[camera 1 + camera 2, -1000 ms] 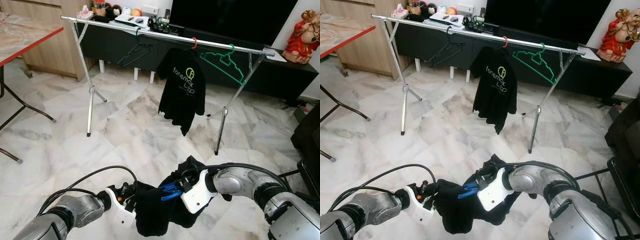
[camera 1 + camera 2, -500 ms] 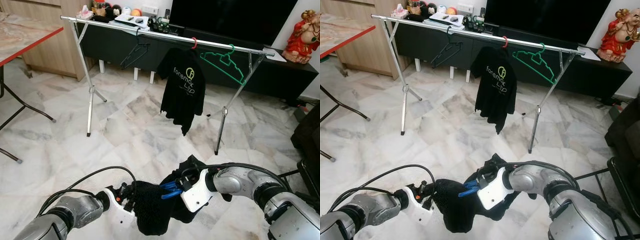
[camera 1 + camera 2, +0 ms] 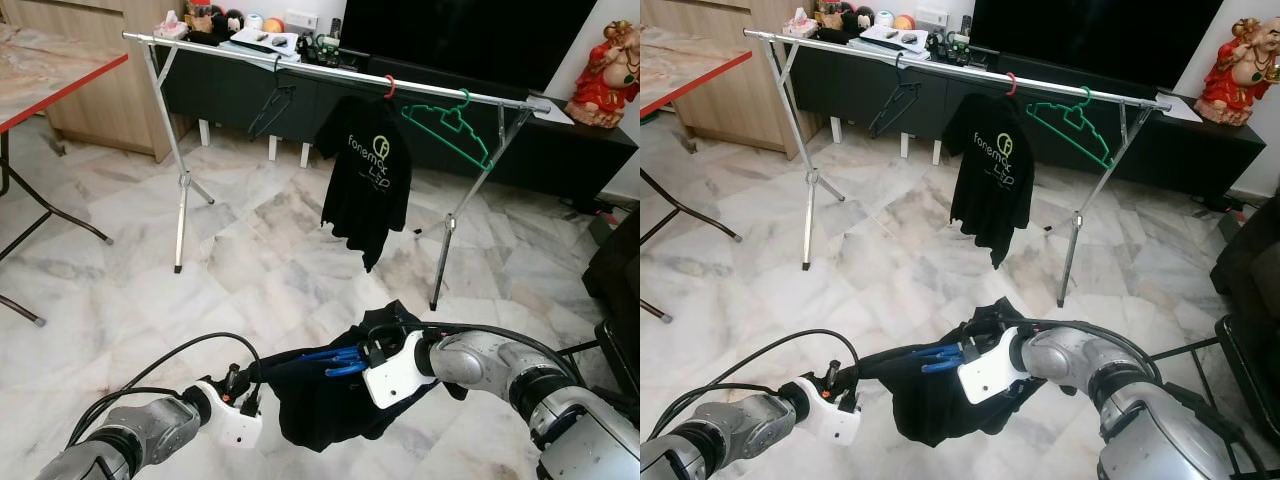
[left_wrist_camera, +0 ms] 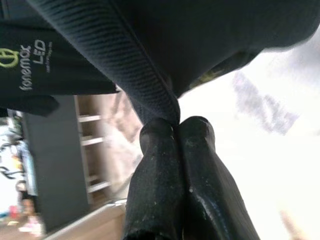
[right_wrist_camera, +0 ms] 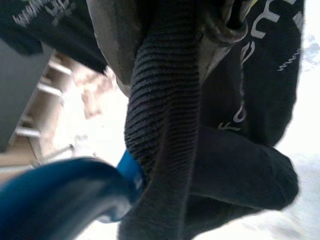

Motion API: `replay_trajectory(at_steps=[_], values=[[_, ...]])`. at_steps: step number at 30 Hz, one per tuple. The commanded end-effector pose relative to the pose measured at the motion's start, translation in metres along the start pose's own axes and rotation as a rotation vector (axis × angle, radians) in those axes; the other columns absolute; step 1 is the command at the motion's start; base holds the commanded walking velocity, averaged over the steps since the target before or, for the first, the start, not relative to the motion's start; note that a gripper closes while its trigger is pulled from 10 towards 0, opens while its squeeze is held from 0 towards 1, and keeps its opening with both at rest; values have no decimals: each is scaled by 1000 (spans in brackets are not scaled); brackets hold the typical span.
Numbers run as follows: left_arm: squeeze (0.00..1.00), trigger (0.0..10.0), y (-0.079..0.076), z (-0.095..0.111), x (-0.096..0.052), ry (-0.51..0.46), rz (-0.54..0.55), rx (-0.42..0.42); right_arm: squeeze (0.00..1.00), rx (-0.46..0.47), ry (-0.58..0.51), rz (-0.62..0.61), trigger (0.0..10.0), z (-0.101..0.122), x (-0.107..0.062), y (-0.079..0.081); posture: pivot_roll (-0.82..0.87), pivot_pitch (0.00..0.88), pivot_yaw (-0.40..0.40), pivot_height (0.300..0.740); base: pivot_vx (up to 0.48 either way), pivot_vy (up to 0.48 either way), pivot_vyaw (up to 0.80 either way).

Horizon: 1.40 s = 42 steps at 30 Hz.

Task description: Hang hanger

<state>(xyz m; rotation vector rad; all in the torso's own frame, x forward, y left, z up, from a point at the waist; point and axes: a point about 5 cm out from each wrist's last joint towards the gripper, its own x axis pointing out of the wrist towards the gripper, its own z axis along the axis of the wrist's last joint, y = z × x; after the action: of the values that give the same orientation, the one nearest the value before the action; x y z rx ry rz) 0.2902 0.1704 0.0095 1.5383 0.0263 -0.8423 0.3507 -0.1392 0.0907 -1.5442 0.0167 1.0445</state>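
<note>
A black shirt (image 3: 325,395) hangs stretched between my two grippers, low over the marble floor. A blue hanger (image 3: 332,358) lies partly inside it, its arm sticking out toward my left. My left gripper (image 3: 252,382) is shut on the shirt's ribbed edge (image 4: 150,80), fingertips (image 4: 159,131) pressed together. My right gripper (image 3: 368,358) holds the blue hanger (image 5: 75,185) with the shirt's collar (image 5: 160,100) draped over it; its fingers show on either side of the collar. Ahead stands a silver clothes rack (image 3: 330,72) with a black hanger (image 3: 270,105), a black printed shirt (image 3: 368,180) and a green hanger (image 3: 450,125).
A red-edged table (image 3: 60,85) stands at the left. A dark TV cabinet (image 3: 560,150) with a red statue (image 3: 608,70) runs behind the rack. Dark furniture (image 3: 620,270) is at the right. Open marble floor (image 3: 250,270) lies between me and the rack.
My left gripper has drawn away to the left and down, pulling the shirt's edge out taut. More of the blue hanger's arm shows, lying flatter. The right gripper has barely moved.
</note>
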Motion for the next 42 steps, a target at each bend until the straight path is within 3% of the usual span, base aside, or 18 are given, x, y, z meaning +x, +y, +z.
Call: replay_trajectory(at_steps=[1, 2, 3, 4, 8, 9, 11, 15, 18, 21, 23, 25, 26, 27, 28, 31, 34, 42], values=[[0, 0, -16, -9, -8, 54, -77, -59, 0, 114, 104, -116, 10000, -20, -11, -12, 3, 91, -171, 740, 0, 0, 0], [0, 0, -17, -10, -9, 69, -93, -110, 0, 266, 92, -188, 10000, -20, -10, -19, 3, 92, -171, 740, 0, 0, 0], [0, 0, -17, -10, -9, 69, -93, -110, 0, 266, 92, -188, 10000, -20, -10, -19, 3, 92, -171, 740, 0, 0, 0], [0, 0, -18, -11, -9, 76, -98, -148, 0, 493, 53, -264, 10000, -19, -10, -26, 1, 92, -169, 740, 0, 0, 0], [0, 0, -20, -11, -10, 84, -114, -183, 0, 989, -113, -378, 10000, -15, -6, -36, 1, 94, -168, 740, 0, 0, 0], [0, 0, -20, -11, -10, 84, -114, -183, 0, 989, -113, -378, 10000, -15, -6, -36, 1, 94, -168, 740, 0, 0, 0], [0, 0, -23, -10, -11, 80, -125, -204, 0, 1103, -157, -383, 10000, -14, -6, -35, -3, 94, -168, 740, 0, 0, 0], [0, 0, -24, -5, -10, 66, -128, -270, 0, 1130, -64, -336, 10000, -20, -3, -16, -9, 92, -172, 740, 0, 0, 0], [0, 0, -22, -4, -8, 70, -115, -287, 0, 1168, -79, -284, 10000, -16, 0, -9, -5, 92, -172, 740, 0, 0, 0], [0, 0, -20, -5, -8, 82, -98, -300, 0, 1101, -108, -174, 10000, -10, 2, 0, -5, 93, -172, 740, 0, 0, 0], [0, 0, -17, -11, -9, 116, -72, -328, 0, 939, -65, -51, 10000, -8, 2, 12, -6, 92, -170, 740, 0, 0, 0], [0, 0, -16, -13, -9, 131, -60, -340, 0, 877, -41, -11, 10000, -9, 1, 17, -6, 92, -170, 740, 0, 0, 0], [0, 6078, -14, -16, -10, 141, -40, -364, 0, 799, -18, 34, 10000, -10, -1, 22, -5, 92, -170, 740, 0, 0, 0], [0, 6078, -14, -16, -10, 141, -40, -364, 0, 799, -18, 34, 10000, -10, -1, 22, -5, 92, -170, 740, 0, 0, 0], [0, 10000, -12, -17, -11, 143, -24, -381, 0, 720, -2, 71, 10000, -12, -3, 25, -2, 93, -170, 740, 0, 0, 0], [0, 10000, -9, -16, -14, 87, -15, -397, 0, 484, 14, 159, 10000, -16, -11, 27, 0, 92, -169, 740, 0, 0, 0], [0, 10000, -9, -15, -14, 72, -17, -399, 0, 456, 13, 162, 10000, -17, -12, 25, 0, 92, -169, 740, 0, 0, 0], [0, 10000, -2, 1, -10, -73, -36, -416, 0, 258, -60, 183, 10000, -8, -13, 16, 3, 87, -177, 740, 0, 0, 0]])
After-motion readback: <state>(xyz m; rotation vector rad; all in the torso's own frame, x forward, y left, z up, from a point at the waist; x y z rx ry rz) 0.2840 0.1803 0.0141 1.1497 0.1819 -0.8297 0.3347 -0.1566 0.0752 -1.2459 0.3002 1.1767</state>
